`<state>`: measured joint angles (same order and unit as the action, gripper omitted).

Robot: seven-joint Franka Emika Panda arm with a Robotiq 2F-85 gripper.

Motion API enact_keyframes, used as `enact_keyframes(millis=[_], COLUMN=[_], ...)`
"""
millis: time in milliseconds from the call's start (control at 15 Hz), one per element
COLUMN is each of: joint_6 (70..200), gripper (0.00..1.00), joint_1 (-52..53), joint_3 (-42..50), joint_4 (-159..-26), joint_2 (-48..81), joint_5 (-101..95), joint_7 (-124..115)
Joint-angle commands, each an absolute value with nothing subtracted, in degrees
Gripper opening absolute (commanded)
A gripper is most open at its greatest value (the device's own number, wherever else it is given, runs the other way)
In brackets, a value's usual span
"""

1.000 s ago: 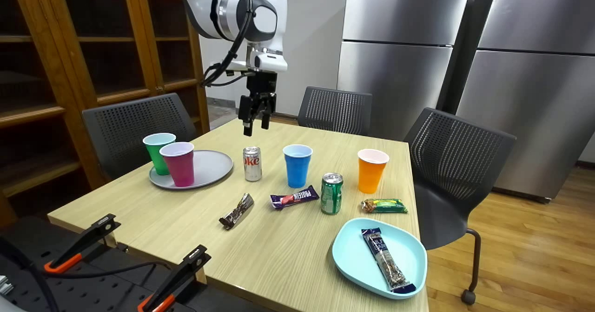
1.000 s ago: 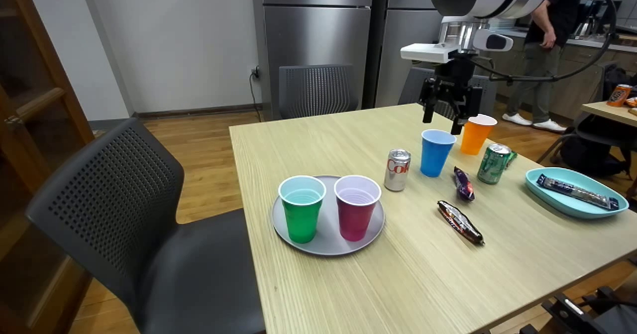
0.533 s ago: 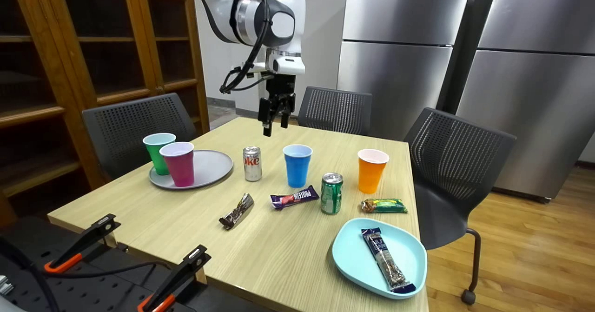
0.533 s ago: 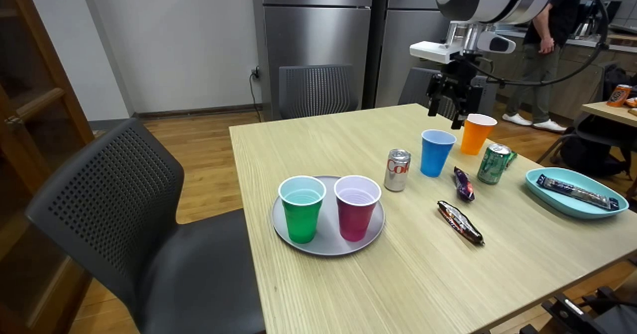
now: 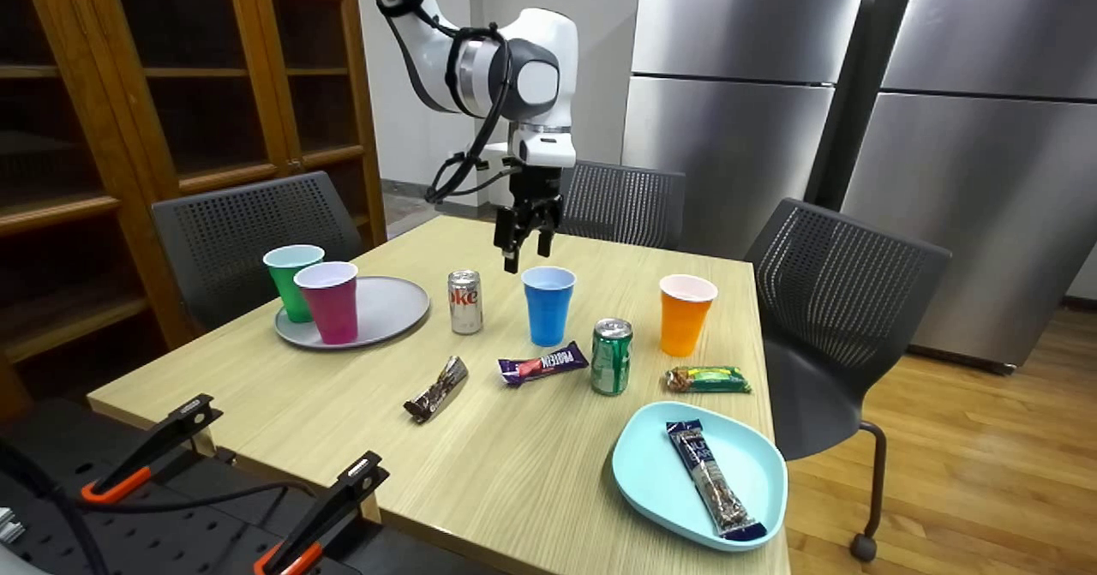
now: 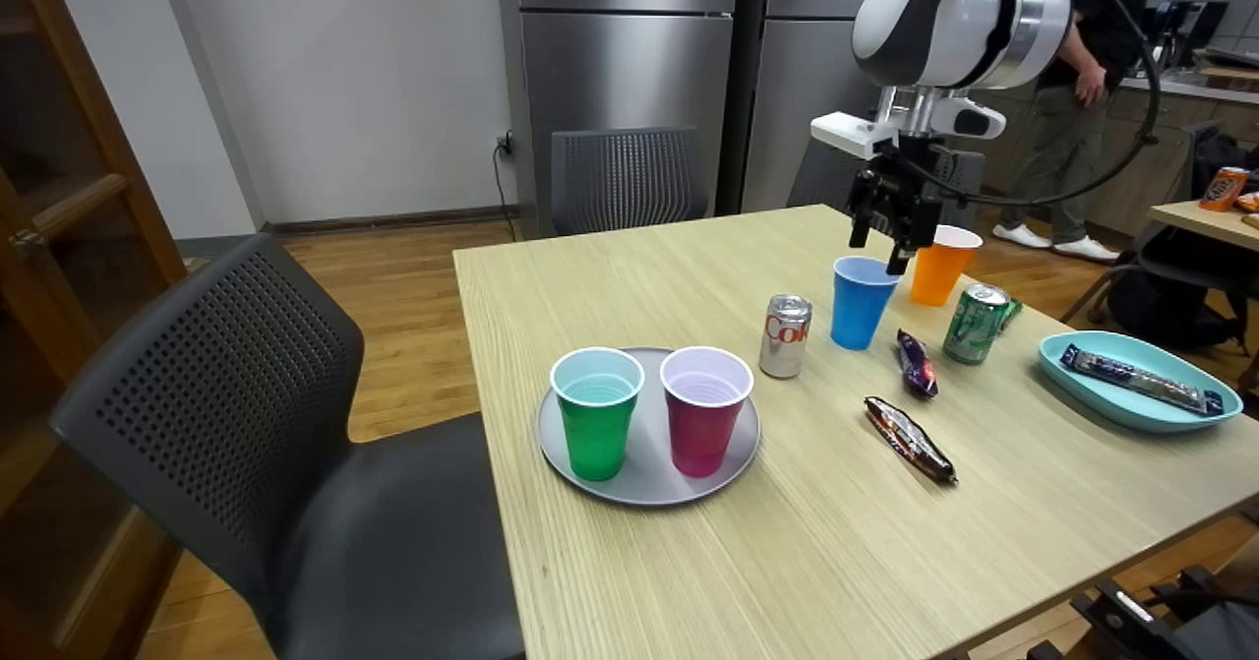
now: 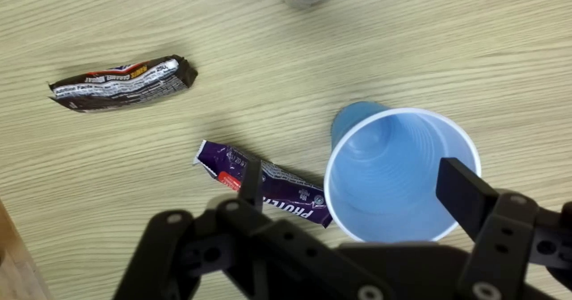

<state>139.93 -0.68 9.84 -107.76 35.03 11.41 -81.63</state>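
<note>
With Robotiq gripper (image 5: pixel 528 259) spread wide, hovers above wood-grain table (image 5: pixel 480 472), near upright blue plastic cup (image 5: pixel 548 311) and purple protein bar (image 5: pixel 543 364)

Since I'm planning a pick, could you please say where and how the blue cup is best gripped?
I'd probably pinch the blue cup at its rim from straight above, one of the fingers inside, one outside: it stands upright, mouth open upward, and the purple bar near its base may crowd one side.

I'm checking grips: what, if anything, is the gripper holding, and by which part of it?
Nothing is held: the gripper is open, near the blue cup but not gripping it.
</note>
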Motion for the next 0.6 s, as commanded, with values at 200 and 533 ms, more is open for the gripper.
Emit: enact_keyframes(millis=[200, 533], joint_6=[140.7, 142.2], gripper=[1.00, 1.00], joint_1=[-0.9, -0.6], joint_3=[10.1, 10.5], joint_4=[-104.6, -104.6], joint_2=[38.9, 40.7], joint_5=[11.9, 11.6], joint_7=[-83.9, -84.0])
